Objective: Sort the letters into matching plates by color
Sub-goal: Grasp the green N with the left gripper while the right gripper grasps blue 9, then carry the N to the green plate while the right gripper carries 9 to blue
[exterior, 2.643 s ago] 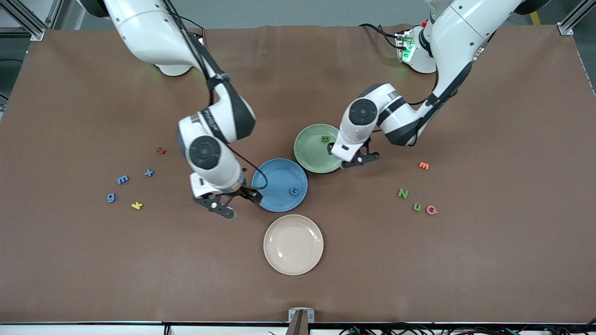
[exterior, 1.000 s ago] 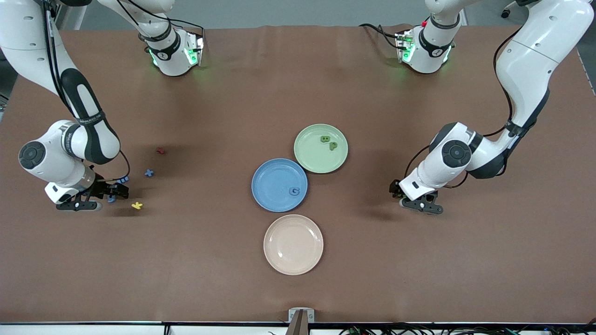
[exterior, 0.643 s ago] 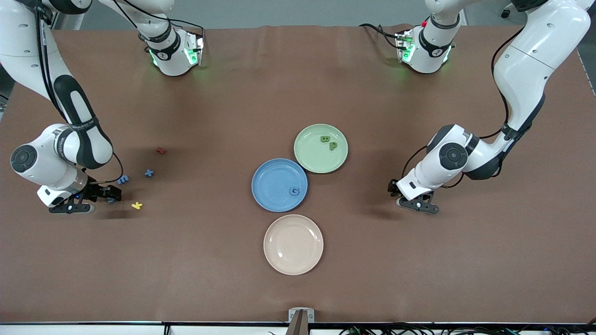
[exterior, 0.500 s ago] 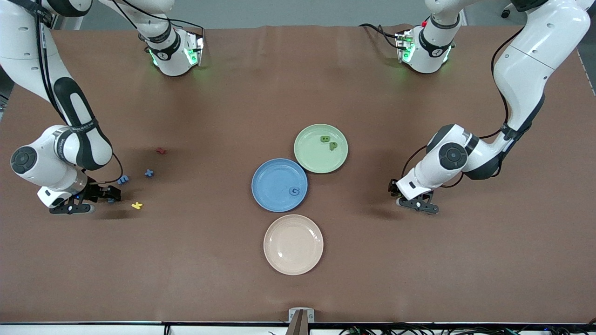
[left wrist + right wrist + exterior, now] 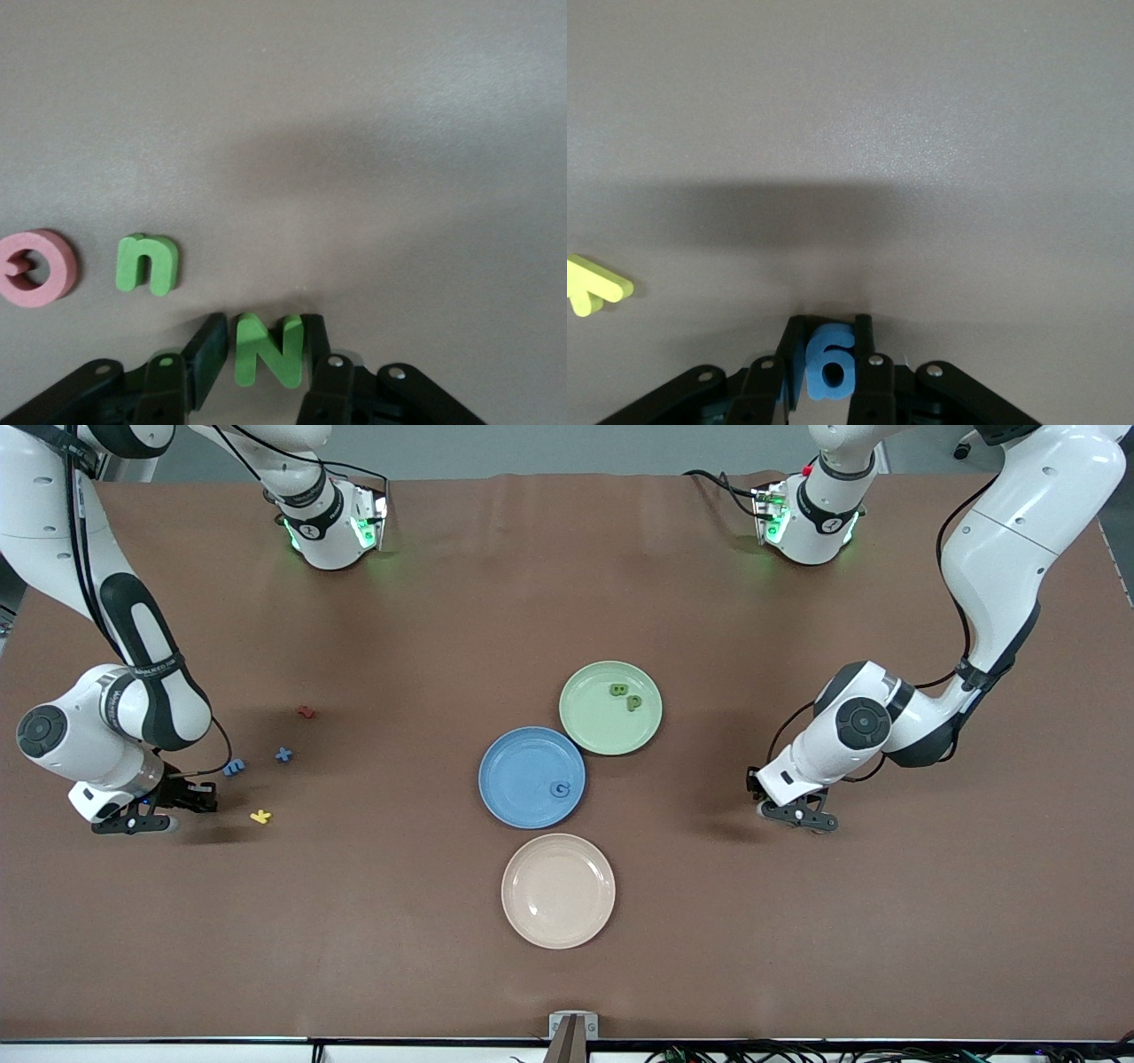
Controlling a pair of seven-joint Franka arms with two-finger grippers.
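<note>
You had both hands low on the table, well away from the blue plate (image 5: 532, 777): right hand (image 5: 826, 354) clamped on a blue letter (image 5: 830, 361), left hand (image 5: 266, 345) closing on a green N (image 5: 267, 349), each about to lift to its matching plate.

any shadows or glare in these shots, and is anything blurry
Front view: soft shadows on the table beside each arm, a faint sheen on the cream plate, all sharp. Left wrist view: a broad soft shadow above the green N in the left tool. Right wrist view: a dark band above the blue letter in the right tool; soft glare on the table above the band.
</note>
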